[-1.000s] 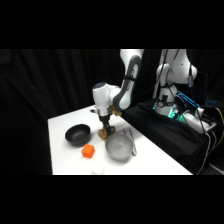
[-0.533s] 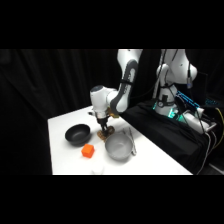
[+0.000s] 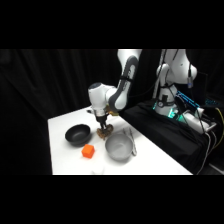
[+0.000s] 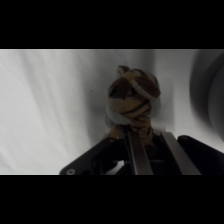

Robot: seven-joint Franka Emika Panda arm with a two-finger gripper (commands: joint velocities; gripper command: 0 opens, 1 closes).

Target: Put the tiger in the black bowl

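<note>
Tiger in my grip, bowl not yet reached.

I am pinching the tiger between my fingers, the gripper hanging low over the white table with the toy just at or above the surface; I cannot tell whether it is touching. I am hovering between the black bowl on the left and the grey bowl to the right and nearer. The orange cube is sitting near the front, and the tongs are lying by the grey bowl's far rim. So the grasp looks done; carrying left and dropping the tiger into the black bowl, which looks empty, is what remains.
</note>
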